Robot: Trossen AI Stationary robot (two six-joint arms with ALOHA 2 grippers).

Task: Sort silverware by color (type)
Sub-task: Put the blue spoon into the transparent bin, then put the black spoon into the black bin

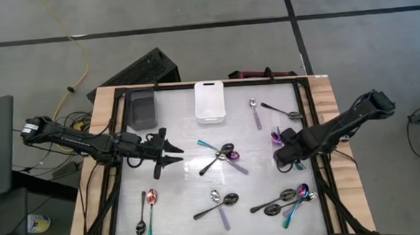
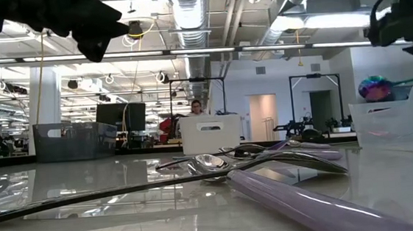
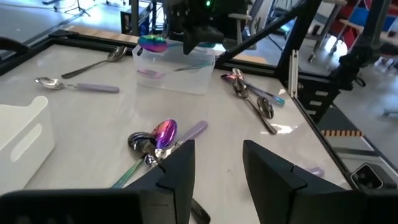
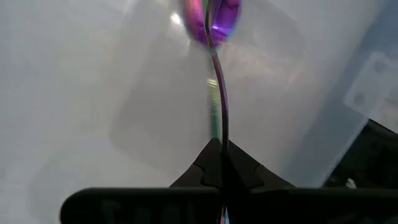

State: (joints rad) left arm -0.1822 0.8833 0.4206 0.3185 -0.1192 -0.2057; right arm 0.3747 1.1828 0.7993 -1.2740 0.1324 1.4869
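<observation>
My right gripper (image 1: 284, 157) hangs at the table's right side over a clear plastic bin (image 3: 177, 78), shut on a rainbow spoon (image 4: 214, 93). The spoon's purple bowl (image 3: 152, 42) is at about the height of the bin's rim. Another piece of silverware lies inside the bin (image 3: 186, 67). My left gripper (image 3: 217, 155) waits open and holding nothing at the left, a short way from a crossed pile of spoons (image 1: 223, 156) at the table's middle. More silver, black and rainbow spoons lie flat in small groups (image 1: 286, 200) near the front. My right gripper pinches the rainbow spoon's thin handle (image 4: 219, 144) between its two shut fingers, coming from above. The spoon sticks out sideways from the fingertips toward the table's far edge, lifted off the table. I cannot tell whether its bowl touches the bin's rim.
A white bin (image 1: 210, 101) and a dark bin (image 1: 142, 108) stand at the far edge. Two spoons (image 1: 267, 111) lie beside them at the far right. Two more lie at the near left (image 1: 146, 211). A dark frame (image 1: 308, 127) borders the table.
</observation>
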